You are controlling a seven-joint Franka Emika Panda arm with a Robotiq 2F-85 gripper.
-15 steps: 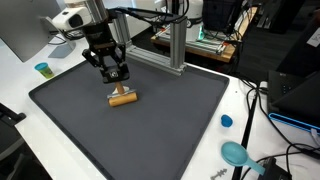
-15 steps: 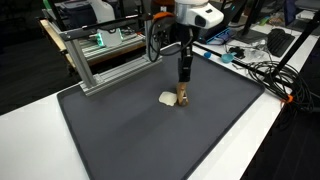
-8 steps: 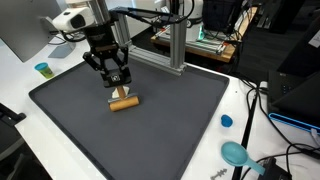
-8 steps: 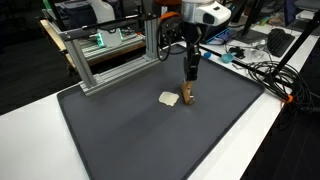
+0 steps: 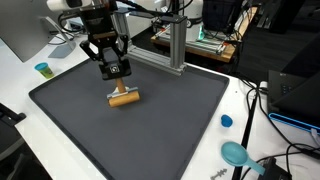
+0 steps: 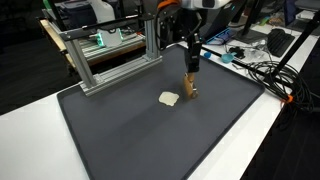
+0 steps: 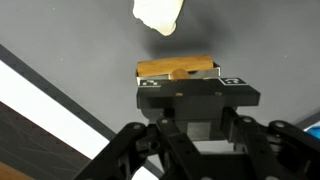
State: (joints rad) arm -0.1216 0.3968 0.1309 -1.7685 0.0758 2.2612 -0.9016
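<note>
Over the middle of the mat, the gripper points straight down and is closed on the handle of a small roller. The roller is short and wooden, held level by its upright handle. In the wrist view, it sits crosswise beyond the two fingers, which hold only the handle.

Position of the roller: lifted clear of the mat. A pale piece lies flat on the mat just beside the roller, apart from it. The frame stands well apart, at the far edge of the mat. The mat rests on the white counter.

Step in hand, as judged: the grasp is complete and the roller is in the carry phase, clear of the mat.

Requirements for the next move, as judged:
- Hold clamp pressure, because the grip is only on the handle.
- Keep clearance during any sideways travel, so that the roller ends do not drag on the mat.
- Route away from the pale piece.
- Hold the wrist vertical, so that the roller does not pivot between the fingers.
</note>
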